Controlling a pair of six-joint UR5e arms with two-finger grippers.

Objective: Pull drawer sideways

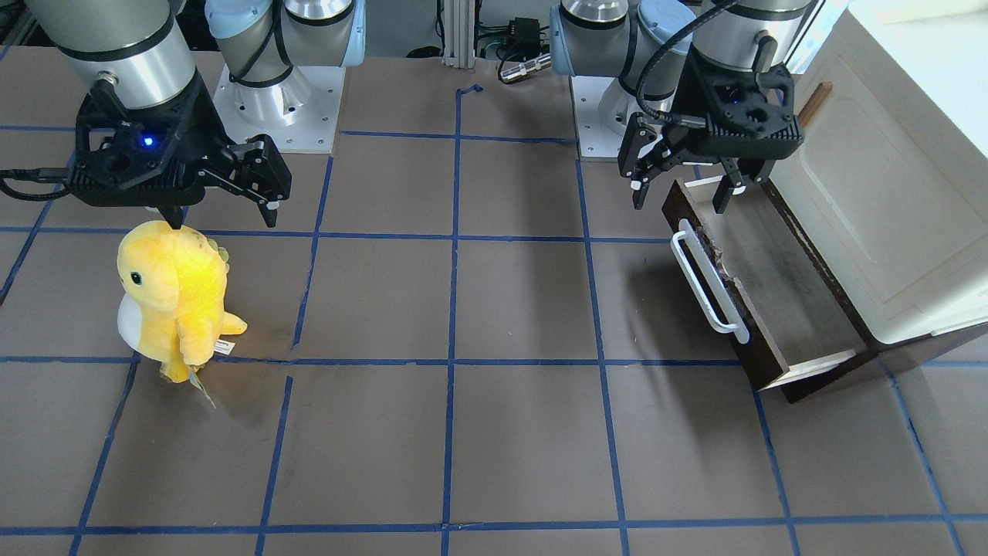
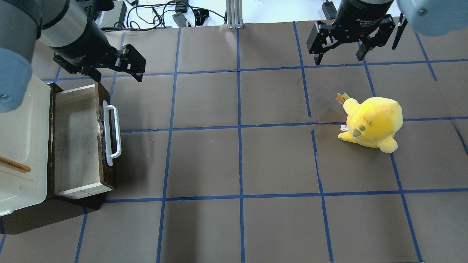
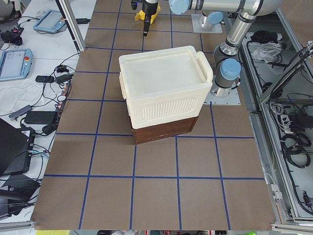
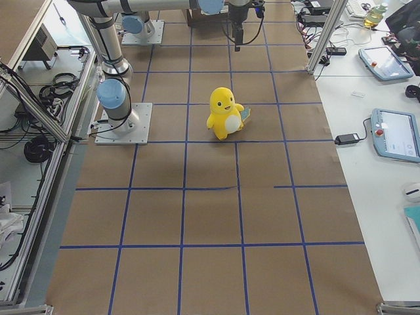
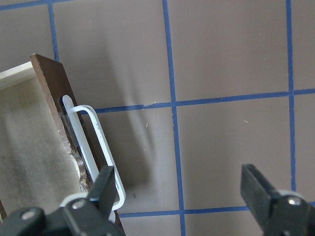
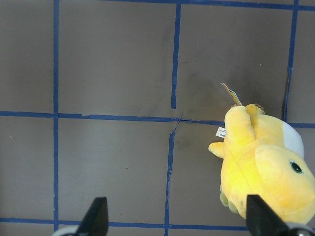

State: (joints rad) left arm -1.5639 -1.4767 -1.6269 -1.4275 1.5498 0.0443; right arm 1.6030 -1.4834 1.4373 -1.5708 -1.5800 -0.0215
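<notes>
The drawer (image 1: 779, 286) is out of its dark base toward the table's middle, with a dark brown front, a pale inside and a long white bar handle (image 1: 706, 282). It also shows in the overhead view (image 2: 76, 138) with its handle (image 2: 111, 133), and in the left wrist view (image 5: 54, 93). My left gripper (image 1: 681, 202) is open and empty, hovering above the drawer's far end near the handle's end (image 5: 96, 142). It also shows in the overhead view (image 2: 117, 77) and the left wrist view (image 5: 179, 184). My right gripper (image 1: 224, 220) is open and empty, far from the drawer.
A cream cabinet (image 2: 18, 138) with a small wooden handle (image 2: 14, 165) sits on top of the drawer's dark base (image 3: 164, 129). A yellow plush toy (image 2: 373, 124) stands on the brown mat below my right gripper (image 2: 338, 60); it also shows in the right wrist view (image 6: 266, 167).
</notes>
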